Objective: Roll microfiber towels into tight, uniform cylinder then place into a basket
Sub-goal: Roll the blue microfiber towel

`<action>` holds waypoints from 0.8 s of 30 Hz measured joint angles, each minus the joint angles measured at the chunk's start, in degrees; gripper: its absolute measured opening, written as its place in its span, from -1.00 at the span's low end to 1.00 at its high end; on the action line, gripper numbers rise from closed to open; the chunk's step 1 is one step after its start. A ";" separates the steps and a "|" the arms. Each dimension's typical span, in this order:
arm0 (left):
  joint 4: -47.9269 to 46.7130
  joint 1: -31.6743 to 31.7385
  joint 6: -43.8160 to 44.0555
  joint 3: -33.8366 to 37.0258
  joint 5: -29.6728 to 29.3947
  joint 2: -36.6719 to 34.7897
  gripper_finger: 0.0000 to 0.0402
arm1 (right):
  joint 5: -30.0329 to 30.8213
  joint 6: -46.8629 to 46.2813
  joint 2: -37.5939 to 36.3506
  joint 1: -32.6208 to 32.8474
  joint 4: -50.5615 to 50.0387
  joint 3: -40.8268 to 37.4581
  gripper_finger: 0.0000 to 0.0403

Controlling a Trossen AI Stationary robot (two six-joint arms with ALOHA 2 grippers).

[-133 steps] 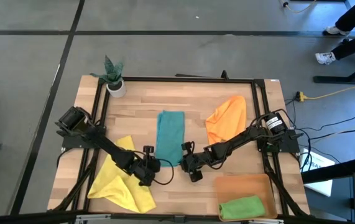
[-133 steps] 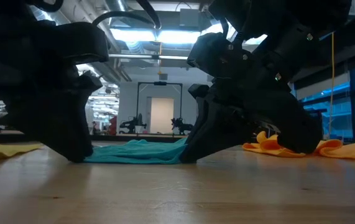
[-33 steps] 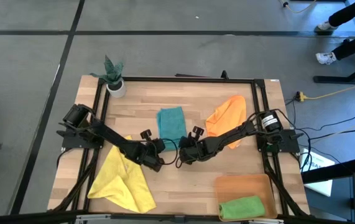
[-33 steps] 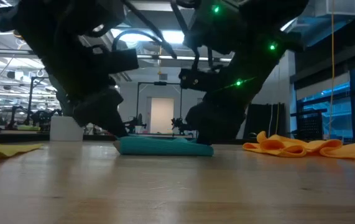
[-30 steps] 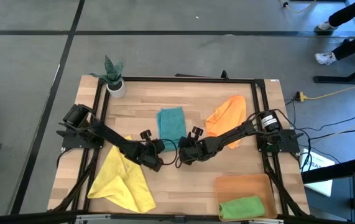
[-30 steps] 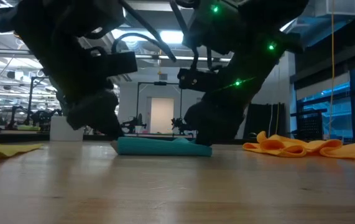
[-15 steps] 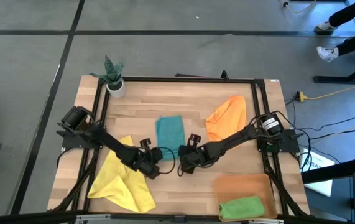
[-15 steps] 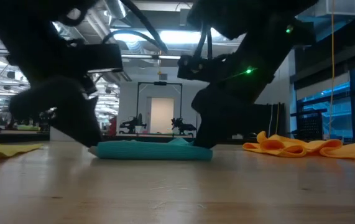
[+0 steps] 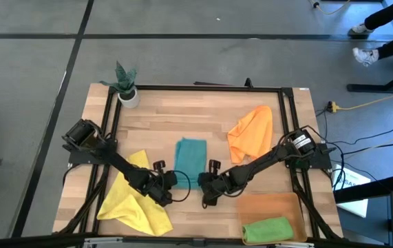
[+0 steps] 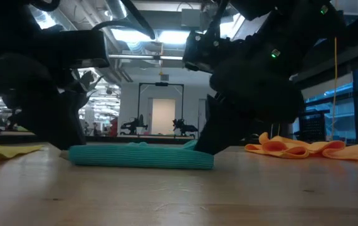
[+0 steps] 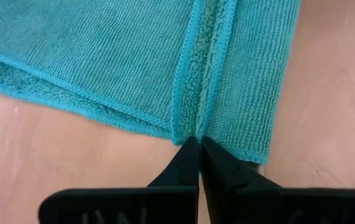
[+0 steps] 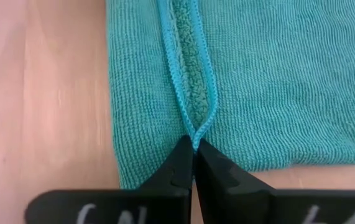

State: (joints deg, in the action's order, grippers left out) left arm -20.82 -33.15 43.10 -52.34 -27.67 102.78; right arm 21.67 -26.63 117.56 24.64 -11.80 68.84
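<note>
Pinching the teal towel (image 9: 190, 160) by its near edge, our left gripper (image 11: 197, 148) and right gripper (image 12: 193, 148) jaws stay closed; we should roll evenly, together.

A robotics lab in a big industrial hall. The wooden table (image 9: 203, 117) sits in a black metal frame (image 9: 196, 87) on a grey concrete floor (image 9: 38, 62) marked with dark lines. Cables (image 9: 361, 103) trail across the floor beside it. The low view looks into a long room with exposed ceiling ducts (image 10: 128, 19), strip lights (image 10: 160, 36), a tall frame (image 10: 162, 88) holding other robot arms (image 10: 182, 127), and large windows (image 10: 354, 94). A person's legs (image 9: 389, 21) show at the edge
</note>
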 joint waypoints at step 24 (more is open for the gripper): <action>1.90 0.22 -2.78 0.11 -0.76 0.06 -1.00 | -0.85 -0.07 0.02 -0.13 1.14 0.00 -0.63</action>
State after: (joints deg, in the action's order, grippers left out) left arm -18.92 -32.93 40.32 -52.23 -28.42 102.84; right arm 20.82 -26.70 117.58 24.51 -10.66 68.84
